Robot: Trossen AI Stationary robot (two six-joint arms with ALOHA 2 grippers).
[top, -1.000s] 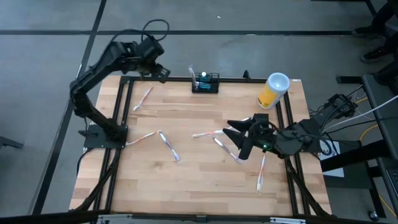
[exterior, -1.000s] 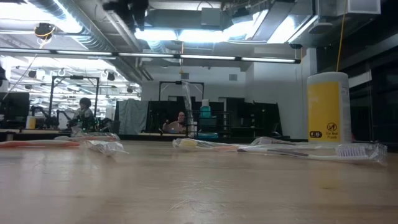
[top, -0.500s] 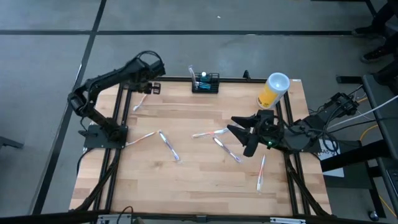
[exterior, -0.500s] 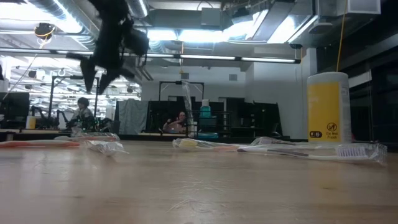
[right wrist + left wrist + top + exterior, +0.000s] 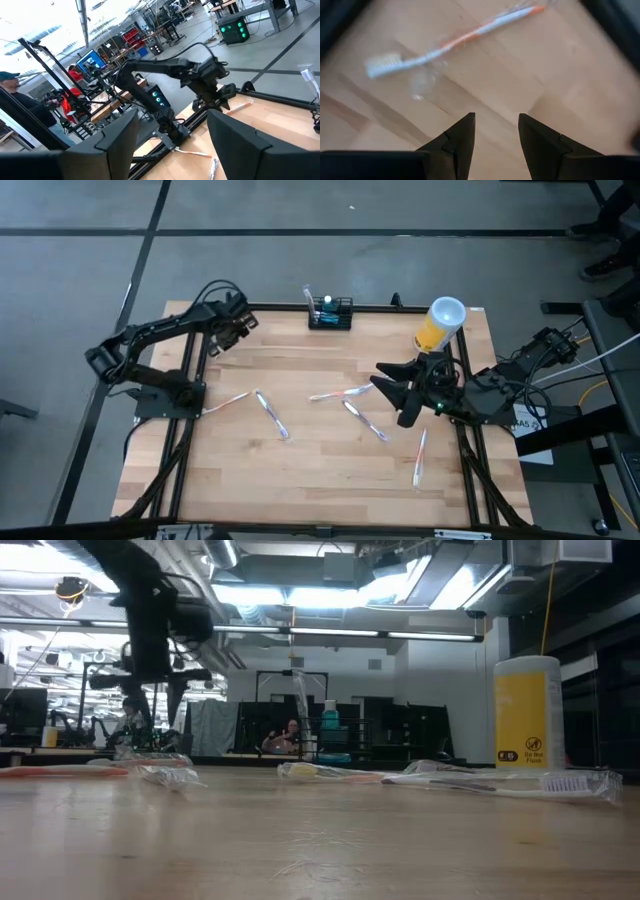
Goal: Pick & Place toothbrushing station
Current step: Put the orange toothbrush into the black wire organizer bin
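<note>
While the high view hides it, the left gripper [image 5: 495,131], jaws released, overlooks an orange-handled toothbrush [image 5: 455,37].

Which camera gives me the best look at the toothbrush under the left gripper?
The left wrist view: the orange-and-white toothbrush lies full length just ahead of the open left gripper. The high view mostly hides it under that gripper. The low view shows only a sliver; the right wrist view, a far glimpse.
</note>
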